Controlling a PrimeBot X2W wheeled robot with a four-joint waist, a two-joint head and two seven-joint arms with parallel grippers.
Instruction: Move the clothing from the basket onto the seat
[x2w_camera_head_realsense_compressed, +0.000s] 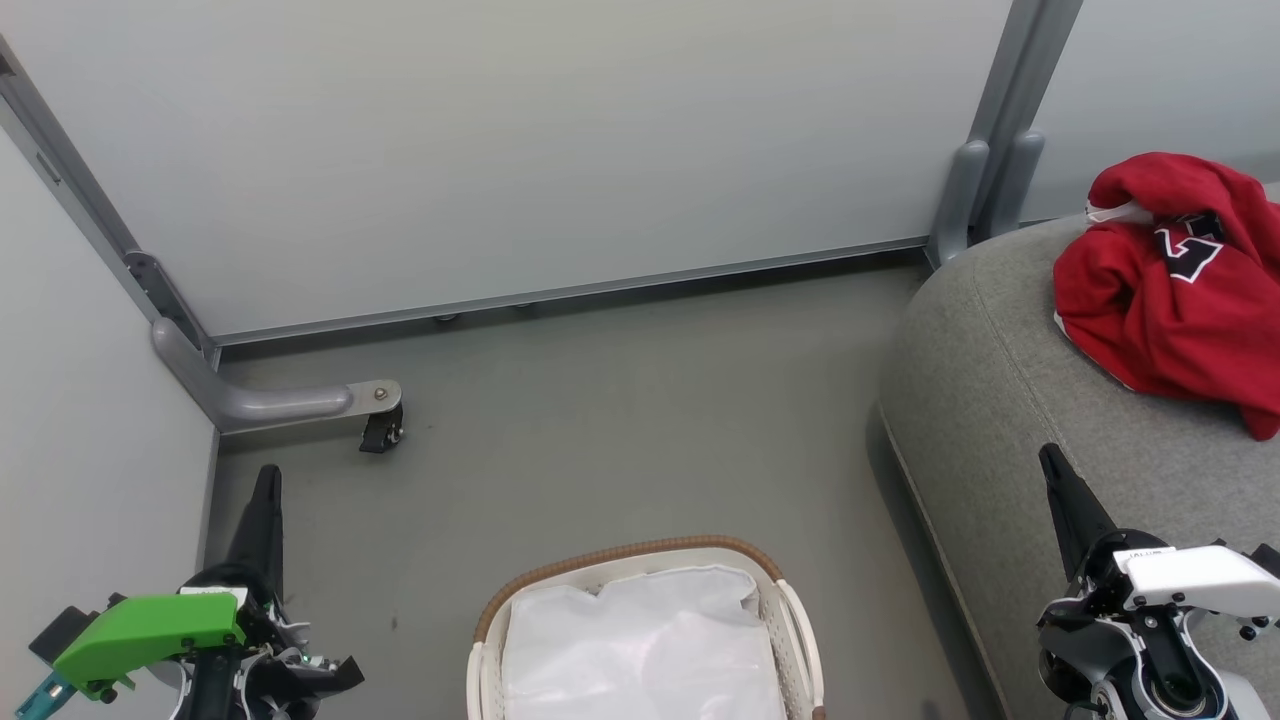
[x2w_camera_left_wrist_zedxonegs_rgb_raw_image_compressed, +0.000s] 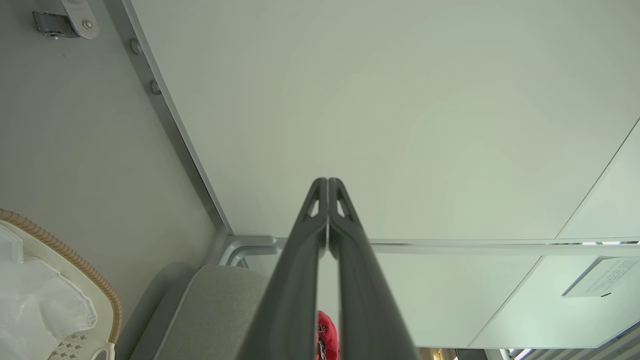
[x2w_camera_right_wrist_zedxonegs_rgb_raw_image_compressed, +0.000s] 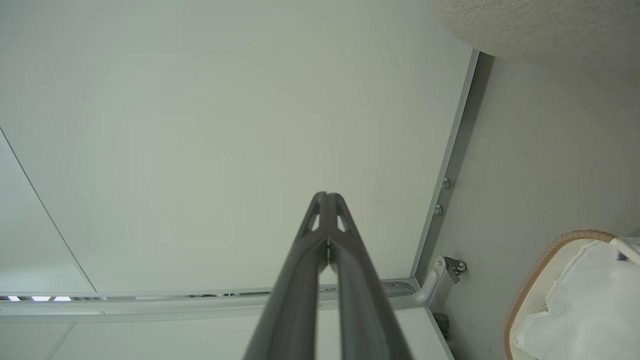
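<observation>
The left pincer (x2w_camera_head_realsense_compressed: 268, 472) and right pincer (x2w_camera_head_realsense_compressed: 1047, 455) are closed and empty. The clothing (x2w_camera_head_realsense_compressed: 1170, 290) lies heaped on the seat (x2w_camera_head_realsense_compressed: 1000, 400). The basket (x2w_camera_head_realsense_compressed: 640, 553) holds just its liner (x2w_camera_head_realsense_compressed: 640, 640). A stray right-arm swing could drag the clothing off.

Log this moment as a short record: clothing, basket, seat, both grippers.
clothing: red bundle with a number print, lying on the seat
seat: grey cushion, to the basket's right
basket: on the floor, between the arms; white liner visible inside
left gripper: shut, empty
right gripper: shut, empty, by the seat's front edge
task status: looks unfinished, judging by the part of the basket in view
</observation>
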